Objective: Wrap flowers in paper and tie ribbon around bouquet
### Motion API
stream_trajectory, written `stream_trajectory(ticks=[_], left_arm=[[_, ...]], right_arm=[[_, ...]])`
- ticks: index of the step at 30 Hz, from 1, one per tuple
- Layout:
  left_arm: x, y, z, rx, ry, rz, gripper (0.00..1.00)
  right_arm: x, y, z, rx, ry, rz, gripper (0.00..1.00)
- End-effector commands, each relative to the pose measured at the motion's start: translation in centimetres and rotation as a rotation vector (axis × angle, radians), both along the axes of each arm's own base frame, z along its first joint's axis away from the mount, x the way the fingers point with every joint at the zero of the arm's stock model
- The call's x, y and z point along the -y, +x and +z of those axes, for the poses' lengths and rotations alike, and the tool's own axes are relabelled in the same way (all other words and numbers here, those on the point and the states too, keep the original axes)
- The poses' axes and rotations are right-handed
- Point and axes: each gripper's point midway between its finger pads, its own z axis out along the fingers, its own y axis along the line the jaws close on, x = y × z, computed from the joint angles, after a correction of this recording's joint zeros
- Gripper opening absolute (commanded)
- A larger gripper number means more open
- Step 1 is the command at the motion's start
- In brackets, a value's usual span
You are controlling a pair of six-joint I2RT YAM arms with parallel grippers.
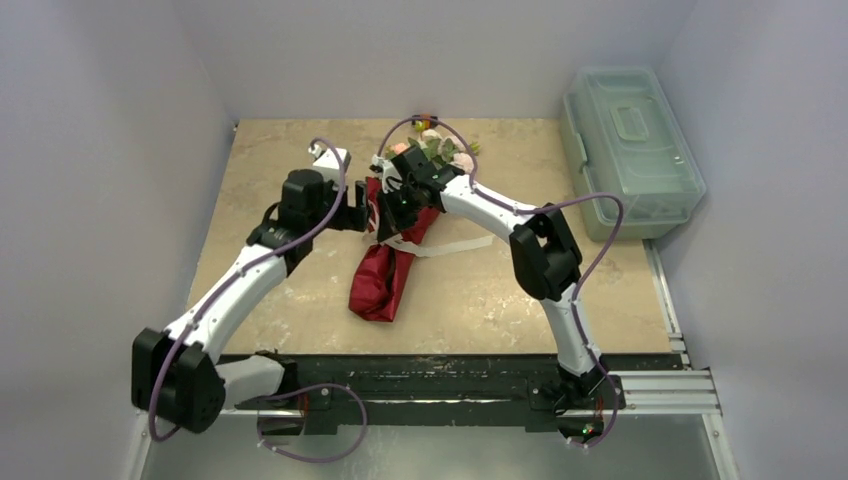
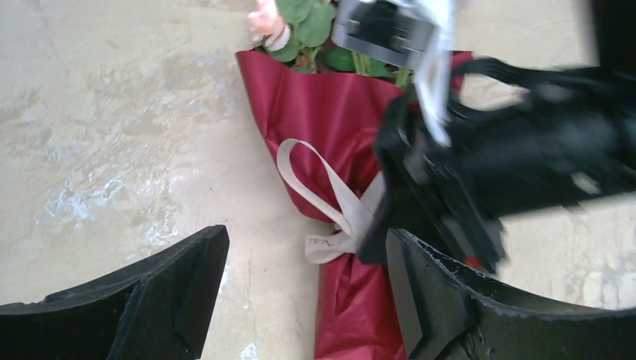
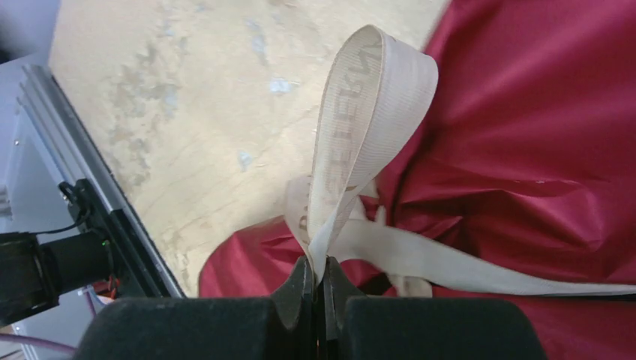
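The bouquet lies on the table: a cone of red paper (image 1: 385,275) with the pink and white flowers (image 1: 435,148) at its far end. A cream ribbon (image 2: 319,169) is knotted round its middle, with one loop standing to the left and a tail (image 1: 458,246) trailing right. My right gripper (image 3: 319,271) is shut on the base of a ribbon loop (image 3: 352,127), just above the paper (image 3: 525,127). My left gripper (image 2: 307,244) stands open to the left of the cone, with nothing between its fingers. In the top view both grippers (image 1: 372,214) (image 1: 398,210) are close to the cone's middle.
A clear plastic lidded box (image 1: 630,150) stands at the back right, on the tan table top (image 1: 280,150). A metal rail (image 1: 650,390) runs along the near edge by the arm bases. Grey walls close in left, right and behind.
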Motion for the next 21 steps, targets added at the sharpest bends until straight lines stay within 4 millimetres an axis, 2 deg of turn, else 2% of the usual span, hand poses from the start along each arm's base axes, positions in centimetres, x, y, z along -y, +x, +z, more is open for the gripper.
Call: stream_trajectory(ticks=[1, 5, 12, 16, 21], left_arm=[[0.9, -0.6, 3.5, 0.239, -0.054, -0.088, 0.82], [2.3, -2.2, 2.8, 0.284, -0.058, -0.223, 0.81], [4.6, -4.2, 0.4, 0.245, -0.019, -0.460, 0.67], [5.1, -5.1, -0.4, 0.281, 0.009, -0.547, 0.61], [5.1, -5.1, -2.9, 0.239, 0.077, -0.611, 0.56]], right_arm=[[1.0, 1.1, -0.2, -0.063, 0.023, -0.044, 0.00], [1.9, 1.9, -0.4, -0.095, 0.039, -0.065, 0.00], [1.9, 2.2, 0.0, -0.136, 0.084, -0.056, 0.00], [1.9, 2.0, 0.5, -0.179, 0.113, -0.036, 0.00], [1.8, 1.5, 0.6, -0.230, 0.128, -0.010, 0.00]])
